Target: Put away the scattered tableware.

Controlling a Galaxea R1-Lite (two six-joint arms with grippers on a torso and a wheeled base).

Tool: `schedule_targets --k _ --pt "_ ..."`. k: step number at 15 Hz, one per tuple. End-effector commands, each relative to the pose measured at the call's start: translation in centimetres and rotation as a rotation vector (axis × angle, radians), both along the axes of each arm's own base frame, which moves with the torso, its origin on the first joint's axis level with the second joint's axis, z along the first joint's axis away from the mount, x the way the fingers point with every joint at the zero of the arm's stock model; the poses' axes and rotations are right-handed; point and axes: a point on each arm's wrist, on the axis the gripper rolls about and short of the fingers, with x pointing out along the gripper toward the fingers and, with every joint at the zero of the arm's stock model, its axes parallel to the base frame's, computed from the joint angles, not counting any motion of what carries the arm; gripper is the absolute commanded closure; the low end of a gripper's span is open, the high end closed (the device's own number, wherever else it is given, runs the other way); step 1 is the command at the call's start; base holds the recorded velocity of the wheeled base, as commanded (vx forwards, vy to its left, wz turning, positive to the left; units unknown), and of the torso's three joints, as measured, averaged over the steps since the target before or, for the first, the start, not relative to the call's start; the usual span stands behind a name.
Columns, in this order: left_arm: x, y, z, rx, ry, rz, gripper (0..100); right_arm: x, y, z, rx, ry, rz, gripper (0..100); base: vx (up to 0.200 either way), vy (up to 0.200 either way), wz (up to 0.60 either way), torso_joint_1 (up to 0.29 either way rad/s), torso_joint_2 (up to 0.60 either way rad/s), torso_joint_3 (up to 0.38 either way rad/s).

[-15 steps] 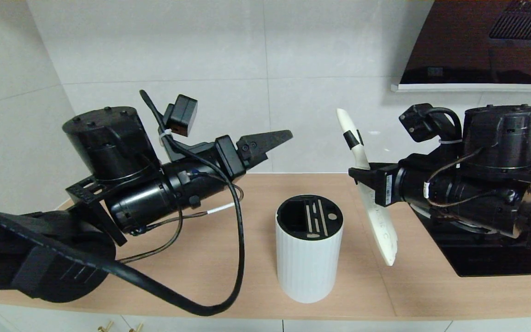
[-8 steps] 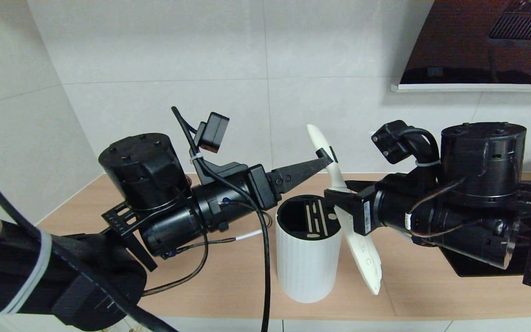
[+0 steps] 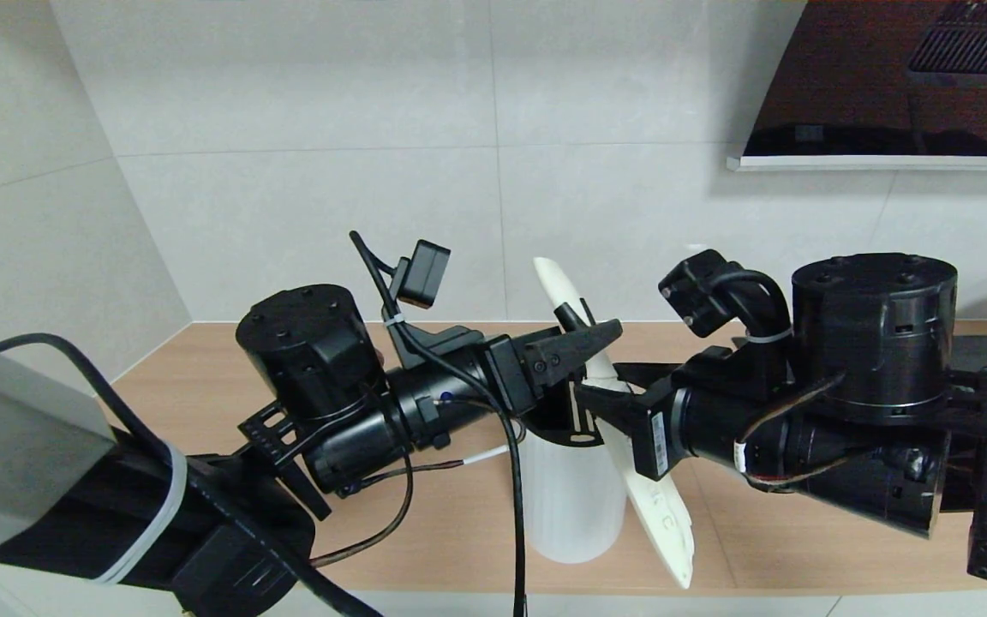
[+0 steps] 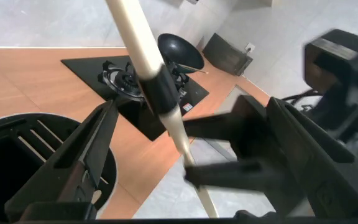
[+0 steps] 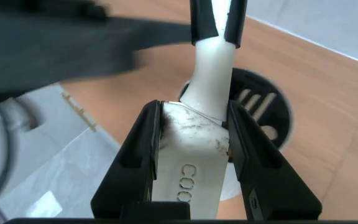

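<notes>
Head view: a white spatula point(image 3: 663, 527) is gripped, tilted, by the right claw point(image 3: 612, 404) just beside the white holder point(image 3: 571, 514); a tiled wall point(image 3: 288, 128) is seen behind.

Left wrist view: the left claw point(image 4: 188, 112) is spread open astride the handle, which should be centred before any closing; a stove point(image 4: 129, 78) is set into the wooden countertop point(image 4: 17, 81).

Right wrist view: the blade is clamped near the holder's slotted top.

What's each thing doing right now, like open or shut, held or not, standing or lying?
Rice paddle, gripped at its neck, handle up, not in the holder.
Right gripper, shut on the rice paddle.
Left gripper, open, straddling the paddle's handle without touching it.
Holder, standing upright on the counter.
</notes>
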Motion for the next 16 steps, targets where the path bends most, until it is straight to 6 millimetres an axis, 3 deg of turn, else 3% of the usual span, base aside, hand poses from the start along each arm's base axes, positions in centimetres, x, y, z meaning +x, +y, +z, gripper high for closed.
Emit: schedule_targets --k 1,9,10,16 --pt "0.31 -0.12 0.11 -0.007 -0.004 0.019 0 -0.44 0.41 -0.31 -0.008 0.007 0.02 100 0.0 0.0 0.0 0.0 0.0 0.0" --pt "0.86 -0.28 -0.3 -0.005 0.004 0.045 0 -1.05 0.62 -0.33 -0.009 0.008 0.04 100 0.0 0.0 0.0 0.0 0.0 0.0" --pt "0.88 -0.3 -0.37 -0.003 0.007 0.045 100 -1.03 0.64 -0.38 -0.01 0.009 0.04 100 0.0 0.0 0.0 0.0 0.0 0.0" --pt "0.83 -0.33 -0.49 0.011 0.019 0.039 100 -1.04 0.7 -0.54 -0.011 0.015 0.043 100 0.0 0.0 0.0 0.0 0.0 0.0"
